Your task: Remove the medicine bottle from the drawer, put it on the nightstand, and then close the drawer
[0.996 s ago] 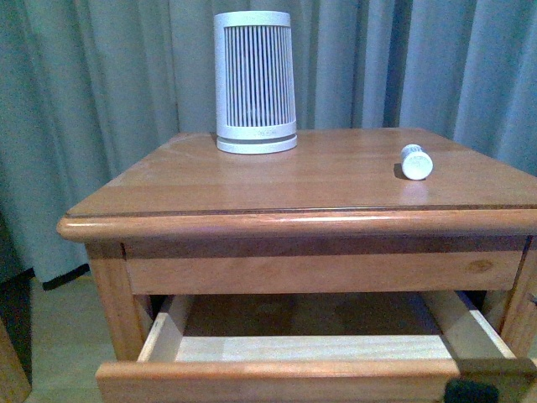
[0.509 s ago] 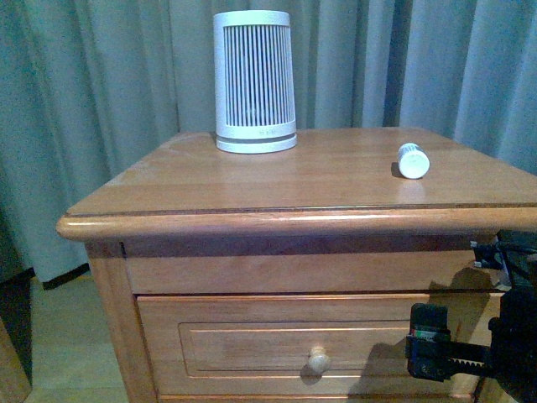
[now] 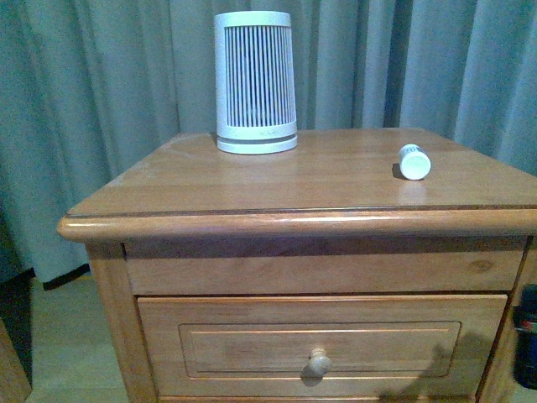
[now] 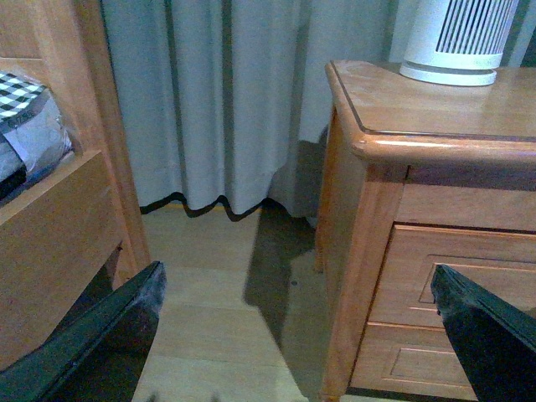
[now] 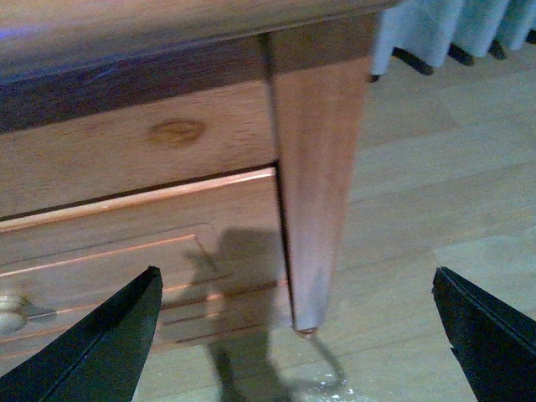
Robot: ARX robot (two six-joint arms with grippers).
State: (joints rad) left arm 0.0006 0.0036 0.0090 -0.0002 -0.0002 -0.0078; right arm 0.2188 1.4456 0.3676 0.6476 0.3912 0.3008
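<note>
The right gripper (image 5: 293, 352), which half a second ago stood in front of the drawer's right end, has drawn back; in the front view only a dark sliver shows at the right edge. A second ago the orange-brown recessed-panel upper drawer (image 3: 323, 344) hung open; now it sits flush, its small round wooden knob (image 3: 318, 363) untouched. The tiny white capped medicine bottle (image 3: 414, 161) lies on its side on the right of the rounded-edge wooden nightstand (image 3: 252, 225) top, near the right edge, well apart from the tall white ribbed cylinder (image 3: 255, 81). The task looks complete. Both wrist views show jaws spread wide and empty; the left gripper (image 4: 293, 335) hangs beside the cabinet's left corner over bare floor, with free room to retreat.
</note>
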